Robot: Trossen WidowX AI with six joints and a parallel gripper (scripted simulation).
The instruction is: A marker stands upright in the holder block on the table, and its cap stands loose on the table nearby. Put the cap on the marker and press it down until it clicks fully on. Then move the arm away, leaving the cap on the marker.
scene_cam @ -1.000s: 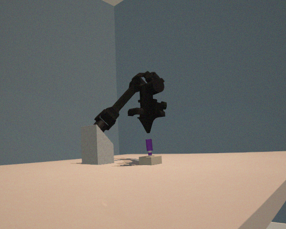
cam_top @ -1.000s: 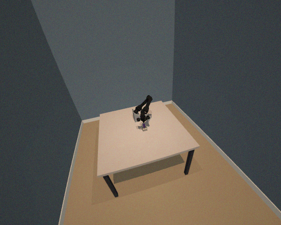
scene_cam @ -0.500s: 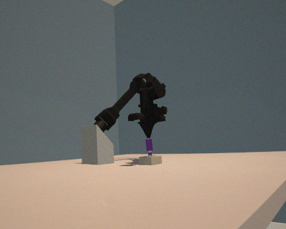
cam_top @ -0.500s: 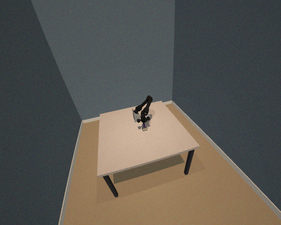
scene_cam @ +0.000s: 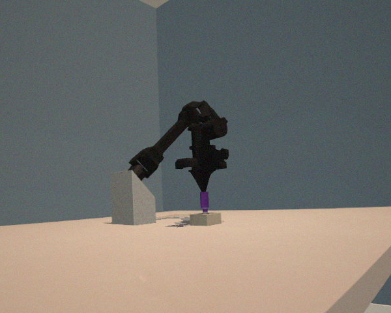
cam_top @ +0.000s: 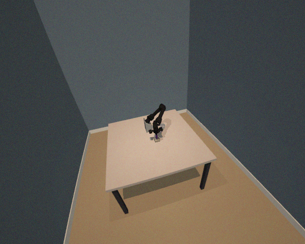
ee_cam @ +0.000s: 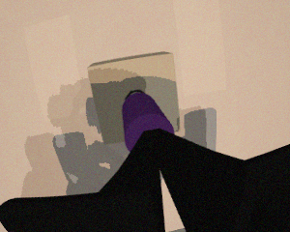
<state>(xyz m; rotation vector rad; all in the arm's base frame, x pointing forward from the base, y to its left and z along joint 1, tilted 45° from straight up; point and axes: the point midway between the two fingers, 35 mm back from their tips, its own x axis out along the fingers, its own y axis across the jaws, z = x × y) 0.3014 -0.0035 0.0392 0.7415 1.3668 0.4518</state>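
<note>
The purple cap sits upright on top of the marker. A narrower purple part of the marker shows below it, just above the holder block. Whether the cap is fully on cannot be told. My gripper points straight down, shut and with nothing between its fingers. Its closed tips meet the top of the cap in the exterior view and hide part of the cap in the wrist view.
The grey slanted arm base stands behind and to the left of the holder block in the exterior view. The table carries both, and the arm's shadows fall around the block.
</note>
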